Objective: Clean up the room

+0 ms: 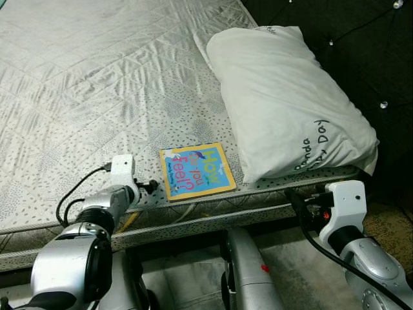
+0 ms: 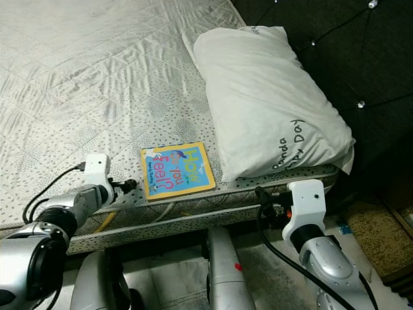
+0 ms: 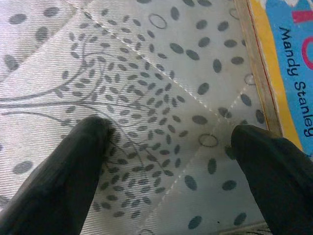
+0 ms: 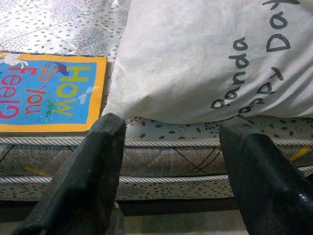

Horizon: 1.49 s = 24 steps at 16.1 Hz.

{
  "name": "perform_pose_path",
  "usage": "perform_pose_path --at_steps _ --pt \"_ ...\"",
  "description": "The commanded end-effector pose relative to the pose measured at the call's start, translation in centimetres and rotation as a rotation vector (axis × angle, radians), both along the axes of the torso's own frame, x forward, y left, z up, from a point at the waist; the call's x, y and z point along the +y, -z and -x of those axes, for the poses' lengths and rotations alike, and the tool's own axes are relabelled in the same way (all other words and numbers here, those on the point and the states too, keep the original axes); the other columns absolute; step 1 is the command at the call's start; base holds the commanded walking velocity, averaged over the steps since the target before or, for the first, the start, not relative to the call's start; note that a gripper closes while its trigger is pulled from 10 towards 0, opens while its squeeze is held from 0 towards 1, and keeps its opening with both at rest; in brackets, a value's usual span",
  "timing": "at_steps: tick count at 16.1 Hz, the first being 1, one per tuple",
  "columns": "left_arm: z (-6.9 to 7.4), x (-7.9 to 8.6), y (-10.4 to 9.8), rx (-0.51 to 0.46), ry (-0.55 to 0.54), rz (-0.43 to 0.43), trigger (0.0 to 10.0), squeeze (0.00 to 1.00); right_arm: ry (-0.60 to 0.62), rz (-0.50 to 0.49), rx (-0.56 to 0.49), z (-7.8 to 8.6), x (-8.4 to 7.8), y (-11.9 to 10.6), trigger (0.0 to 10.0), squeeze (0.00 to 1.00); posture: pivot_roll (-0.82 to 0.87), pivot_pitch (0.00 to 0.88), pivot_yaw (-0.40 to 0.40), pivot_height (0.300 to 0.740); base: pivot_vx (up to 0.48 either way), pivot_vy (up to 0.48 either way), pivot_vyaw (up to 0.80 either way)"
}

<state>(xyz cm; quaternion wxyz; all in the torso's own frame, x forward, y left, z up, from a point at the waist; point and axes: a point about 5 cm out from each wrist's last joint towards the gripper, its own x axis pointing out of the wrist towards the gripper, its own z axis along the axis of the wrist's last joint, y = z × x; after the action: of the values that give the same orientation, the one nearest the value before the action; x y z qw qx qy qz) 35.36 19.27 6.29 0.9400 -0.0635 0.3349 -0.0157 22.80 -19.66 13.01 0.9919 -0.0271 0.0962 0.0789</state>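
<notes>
While both arms reached toward the bed's near edge, the scene read as follows, working outward from each claw.

Left claw (image 3: 168, 147): its two black fingers stood apart and held nothing, low over the quilted mattress (image 1: 97, 77), just beside the book's yellow edge. That placement suggested it was lined up to take the book from its side.

Right claw (image 4: 173, 166): its fingers were also spread and empty. It sat off the bed, level with the mattress side and its piped seams, pointing at the pillow's lower edge. It looked like a waiting or supporting position, not a grasp.

Book (image 1: 197, 170): a thin picture book, "How Do You Feel?", with a blue cover and yellow border. It lay flat and face up near the front edge of the mattress, between the two arms and close to the left claw. Being the one loose thing on the bed, it was probably the item to tidy away.

Pillow (image 1: 284, 103): white, with handwritten-style lettering. It lay at the head of the bed just beside the book, its lower end reaching the mattress edge.

Headboard (image 1: 361, 45): dark and button-tufted, behind the pillow.

Floor (image 2: 368, 226): visible below, past the bed's corner.
</notes>
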Motion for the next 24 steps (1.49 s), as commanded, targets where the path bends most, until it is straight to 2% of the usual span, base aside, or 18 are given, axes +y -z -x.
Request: perform_pose_path --at_steps 1,4,11,14,16,21,24 --pt "0.3 -0.6 0.6 0.024 0.028 -0.004 10.0 0.0 -0.004 -0.004 0.002 0.1 0.2 -0.1 10.0 0.0 -0.33 0.156 -0.024 0.567 0.0 0.0 0.0" --pt "0.5 -0.9 0.9 0.032 0.037 -0.007 10.0 0.0 -0.005 -0.004 0.003 0.2 0.2 -0.2 10.0 0.0 -0.33 0.156 -0.024 0.567 0.0 0.0 0.0" --pt "0.3 1.9 0.1 -0.004 -0.076 -0.085 10.0 0.0 0.001 0.0 0.01 0.5 0.0 -0.1 10.0 0.0 -0.34 0.153 -0.019 0.567 0.0 0.0 0.0" --pt "0.0 2.2 -0.5 -0.028 -0.07 -0.113 10.0 0.0 -0.001 -0.001 0.007 0.4 0.0 -0.2 10.0 0.0 -0.35 0.149 -0.02 0.567 0.0 0.0 0.0" --pt "-0.4 1.4 -0.7 -0.037 -0.019 -0.132 10.0 0.0 -0.002 0.0 0.005 0.4 0.0 -0.2 10.0 0.0 -0.35 0.146 -0.019 0.567 0.0 0.0 0.0" --pt "-0.5 -1.5 -0.3 -0.028 0.102 -0.107 10.0 0.0 0.003 0.0 0.006 0.6 0.0 -0.2 10.0 0.0 -0.36 0.147 -0.016 0.567 0.0 0.0 0.0" --pt "-0.3 -2.1 0.1 -0.016 0.133 -0.115 10.0 0.0 0.005 0.0 0.006 0.6 -0.1 -0.2 10.0 0.0 -0.36 0.148 -0.013 0.567 0.0 0.0 0.0"
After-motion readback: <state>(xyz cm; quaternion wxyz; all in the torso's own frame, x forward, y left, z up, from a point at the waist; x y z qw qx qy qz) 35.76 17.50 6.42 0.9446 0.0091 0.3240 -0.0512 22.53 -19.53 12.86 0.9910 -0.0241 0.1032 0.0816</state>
